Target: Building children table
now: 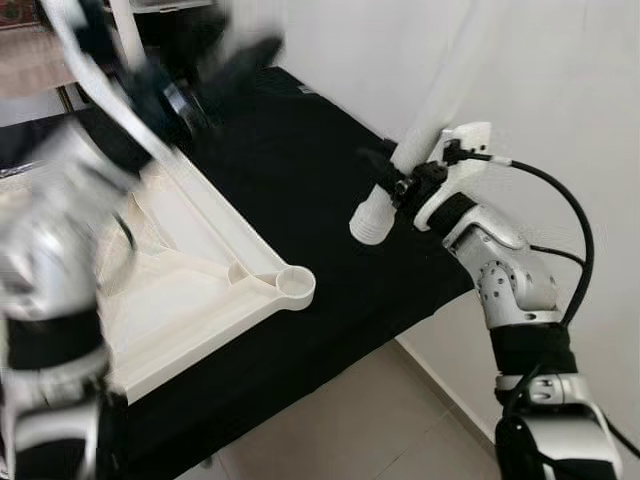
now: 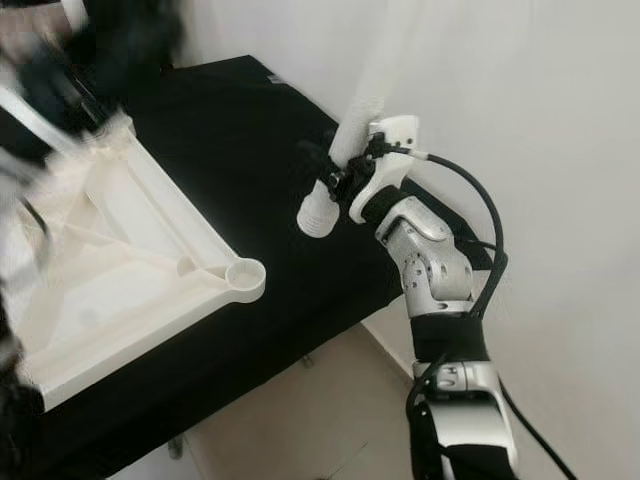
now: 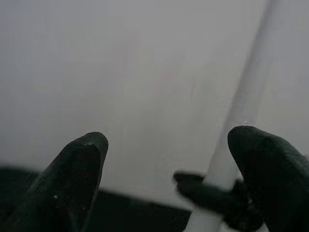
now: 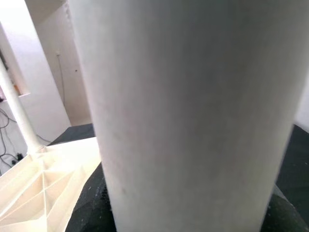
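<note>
A white children's tabletop (image 1: pixel 190 270) lies underside up on a black cloth, its round corner socket (image 1: pixel 295 284) facing me. My right gripper (image 1: pixel 395 178) is shut on a white table leg (image 1: pixel 425 120), held tilted in the air to the right of the socket, open end (image 1: pixel 372 225) down. The leg (image 4: pixel 188 111) is seen close up in the right wrist view. My left gripper (image 1: pixel 215 78) is blurred above the tabletop's far side. In the left wrist view its fingers (image 3: pixel 77 179) stand wide apart, open, and the held leg (image 3: pixel 241 125) is beyond them.
The black-covered surface (image 1: pixel 320 170) stretches to a white wall (image 1: pixel 560 80) on the right, with tiled floor (image 1: pixel 350 430) below its near edge. Another white leg (image 4: pixel 17 111) stands upright at the tabletop's far corner.
</note>
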`<state>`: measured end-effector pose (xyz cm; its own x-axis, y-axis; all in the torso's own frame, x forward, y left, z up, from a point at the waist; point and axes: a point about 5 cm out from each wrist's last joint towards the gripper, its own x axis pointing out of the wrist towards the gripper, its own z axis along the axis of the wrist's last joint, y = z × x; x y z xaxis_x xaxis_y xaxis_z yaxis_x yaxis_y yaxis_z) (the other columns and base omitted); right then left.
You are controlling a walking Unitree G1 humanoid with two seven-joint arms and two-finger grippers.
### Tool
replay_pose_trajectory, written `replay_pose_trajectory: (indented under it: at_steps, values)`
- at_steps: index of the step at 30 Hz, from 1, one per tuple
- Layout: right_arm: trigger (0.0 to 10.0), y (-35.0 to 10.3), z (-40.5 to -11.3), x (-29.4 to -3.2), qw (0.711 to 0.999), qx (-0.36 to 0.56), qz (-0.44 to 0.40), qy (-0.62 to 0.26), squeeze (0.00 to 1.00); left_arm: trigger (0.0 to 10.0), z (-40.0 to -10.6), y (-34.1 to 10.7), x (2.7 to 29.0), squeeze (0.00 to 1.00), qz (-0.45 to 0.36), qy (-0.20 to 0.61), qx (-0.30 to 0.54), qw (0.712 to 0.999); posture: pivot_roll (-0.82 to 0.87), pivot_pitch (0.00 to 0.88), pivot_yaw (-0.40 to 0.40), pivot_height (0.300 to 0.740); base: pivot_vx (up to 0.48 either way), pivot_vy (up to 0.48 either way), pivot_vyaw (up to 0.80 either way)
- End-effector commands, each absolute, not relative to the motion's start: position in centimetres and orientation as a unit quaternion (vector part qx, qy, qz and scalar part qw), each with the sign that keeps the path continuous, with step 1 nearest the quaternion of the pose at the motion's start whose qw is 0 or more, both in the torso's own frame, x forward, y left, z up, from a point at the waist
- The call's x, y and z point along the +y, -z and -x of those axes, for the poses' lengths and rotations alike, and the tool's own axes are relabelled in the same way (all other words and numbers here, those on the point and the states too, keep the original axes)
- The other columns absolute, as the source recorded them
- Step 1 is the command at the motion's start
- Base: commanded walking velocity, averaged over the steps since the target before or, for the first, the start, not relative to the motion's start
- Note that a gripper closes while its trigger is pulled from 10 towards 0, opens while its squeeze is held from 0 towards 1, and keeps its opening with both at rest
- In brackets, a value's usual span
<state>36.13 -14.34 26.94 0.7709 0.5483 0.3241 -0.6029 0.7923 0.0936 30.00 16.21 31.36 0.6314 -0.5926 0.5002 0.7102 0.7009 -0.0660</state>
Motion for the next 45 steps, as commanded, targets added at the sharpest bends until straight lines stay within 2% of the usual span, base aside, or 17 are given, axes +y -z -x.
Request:
replay_pose_trajectory:
  at_steps: [1, 3, 10, 11, 16, 20, 22, 25, 45]
  values:
    - [10.0, -27.6, -36.1, -14.7, 0.939, -0.164, -0.096, -0.287, 0.00, 10.0, -29.6, -29.6, 15.3, 0.00, 0.124, 0.356, -0.199, 0.905, 0.03, 0.141, -0.102, 0.740, 0.000, 0.000, 0.00]
    - [10.0, -27.5, -36.3, -14.8, 0.942, -0.163, -0.101, -0.277, 0.00, 10.0, -29.0, -27.7, 14.7, 0.00, 0.113, 0.339, -0.180, 0.917, 0.03, 0.143, -0.106, 0.740, 0.000, 0.000, 0.00]
    - [10.0, -26.9, -36.5, -14.3, 0.941, -0.156, -0.101, -0.284, 0.00, 10.0, -28.3, -25.8, 13.6, 0.00, 0.132, 0.290, -0.173, 0.932, 0.03, 0.143, -0.122, 0.740, 0.000, 0.000, 0.00]
    - [10.0, -26.7, -36.3, -13.8, 0.938, -0.154, -0.104, -0.294, 0.00, 10.0, -28.0, -25.3, 12.6, 0.00, 0.119, 0.284, -0.169, 0.936, 0.03, 0.144, -0.122, 0.740, 0.000, 0.000, 0.00]
    - [10.0, -26.4, -36.1, -13.1, 0.936, -0.151, -0.095, -0.305, 0.00, 10.0, -27.4, -25.1, 11.6, 0.00, 0.120, 0.306, -0.169, 0.929, 0.02, 0.148, -0.107, 0.740, 0.000, 0.000, 0.00]
    - [10.0, -25.7, -35.6, -12.2, 0.933, -0.146, -0.084, -0.318, 0.00, 10.0, -27.3, -25.0, 11.4, 0.00, 0.134, 0.312, -0.167, 0.926, 0.02, 0.153, -0.098, 0.740, 0.000, -0.435, 0.00]
    - [10.0, -25.5, -35.4, -12.0, 0.932, -0.142, -0.077, -0.326, 0.00, 10.0, -27.4, -24.9, 11.4, 0.00, 0.134, 0.305, -0.164, 0.928, 0.03, 0.154, -0.093, 0.740, 0.000, -0.439, 0.80]
    - [10.0, -25.0, -34.4, -10.9, 0.907, -0.136, -0.060, -0.393, 0.00, 10.0, -27.6, -23.8, 11.0, 0.00, 0.128, 0.288, -0.128, 0.940, 0.04, 0.159, -0.089, 0.740, 0.000, 0.000, 0.80]
    - [10.0, -25.6, -33.2, -10.5, 0.867, -0.160, -0.039, -0.470, 0.00, 10.0, -26.1, -19.8, 10.9, 0.00, 0.074, 0.288, -0.079, 0.951, 0.06, 0.168, -0.093, 0.740, 0.000, 0.000, 0.80]
